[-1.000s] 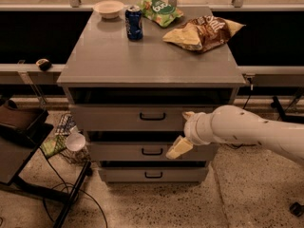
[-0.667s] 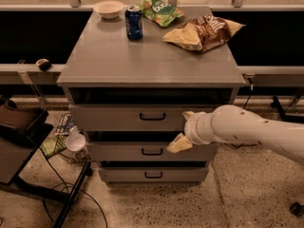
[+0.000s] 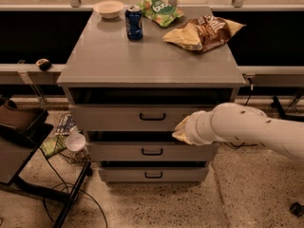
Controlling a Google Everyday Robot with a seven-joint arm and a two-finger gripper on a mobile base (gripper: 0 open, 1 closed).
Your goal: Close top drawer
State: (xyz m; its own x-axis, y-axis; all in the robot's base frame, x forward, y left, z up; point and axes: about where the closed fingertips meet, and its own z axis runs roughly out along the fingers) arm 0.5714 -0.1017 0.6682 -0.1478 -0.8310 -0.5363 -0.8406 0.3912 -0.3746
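The top drawer [image 3: 118, 118] is a wide grey drawer with a small black bar handle [image 3: 152, 116], right under the cabinet's top. It stands pulled out a little, with a dark gap showing above its front panel. My gripper [image 3: 182, 129], on a thick white arm [image 3: 247, 127] that reaches in from the right, is at the right part of the top drawer's front, near its lower edge. It appears to touch the panel, to the right of the handle.
Two shorter grey drawers [image 3: 152, 152] [image 3: 153, 175] sit below. On the cabinet's top [image 3: 109, 56] are a white bowl [image 3: 109, 8], a blue can [image 3: 134, 22], a green bag [image 3: 159, 9] and a brown chip bag [image 3: 204, 32]. A black stand [image 3: 19, 151], cables and a cup [image 3: 76, 141] are on the floor at the left.
My gripper has been closing at the lower right of the top drawer's front. The drawers look unchanged.
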